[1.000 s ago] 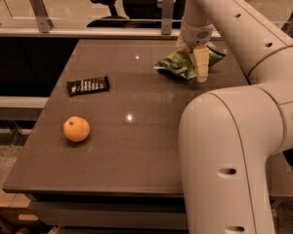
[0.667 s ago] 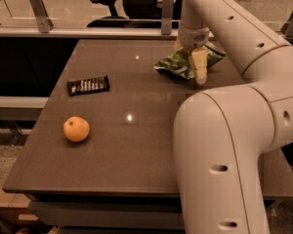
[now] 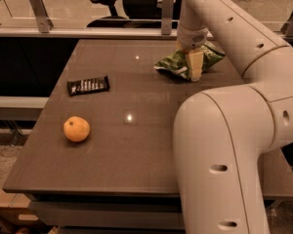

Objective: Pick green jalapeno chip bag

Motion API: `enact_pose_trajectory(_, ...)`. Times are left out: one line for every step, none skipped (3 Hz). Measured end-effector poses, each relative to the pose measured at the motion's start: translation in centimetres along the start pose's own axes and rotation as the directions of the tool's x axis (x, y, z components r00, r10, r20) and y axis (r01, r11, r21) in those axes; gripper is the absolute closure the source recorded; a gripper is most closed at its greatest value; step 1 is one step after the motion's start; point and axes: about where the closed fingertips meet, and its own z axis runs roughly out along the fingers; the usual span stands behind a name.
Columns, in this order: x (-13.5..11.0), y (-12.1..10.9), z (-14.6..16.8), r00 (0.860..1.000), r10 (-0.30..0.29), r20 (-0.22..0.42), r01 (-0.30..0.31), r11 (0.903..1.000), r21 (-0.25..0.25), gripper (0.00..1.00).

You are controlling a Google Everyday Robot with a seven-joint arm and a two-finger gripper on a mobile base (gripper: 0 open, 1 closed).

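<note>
The green jalapeno chip bag (image 3: 177,62) is a crumpled shiny green foil bag lying at the far right of the brown table (image 3: 136,145). My gripper (image 3: 195,66) points straight down from the white arm. It sits on the right half of the bag and hides the bag's middle. The bag rests on the table surface.
A flat black candy bar wrapper (image 3: 88,85) lies at the left middle of the table. An orange (image 3: 76,129) sits near the front left. My bulky white arm (image 3: 224,145) covers the table's right side. A rail with posts (image 3: 38,9) and an office chair (image 3: 110,4) stand behind the table.
The gripper has shifted slightly left and down onto the chip bag. The arm's near segment has moved a little. The bag, the wrapper and the orange have not moved.
</note>
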Motion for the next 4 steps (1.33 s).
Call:
enact_pose_trajectory(-0.03,-0.35,0.09,1.000,0.000,0.001,0.000,0.9999,0.010,0.64)
enact_pose_trajectory(-0.01,-0.40,-0.31,1.000,0.000,0.001,0.000,0.9999,0.010,0.87)
enact_pose_trajectory(0.02,-0.44,-0.64,1.000,0.000,0.000,0.000,0.9999,0.010,1.00)
enact_pose_trajectory(0.03,-0.44,-0.63,1.000,0.000,0.000,0.000,0.9999,0.010,1.00)
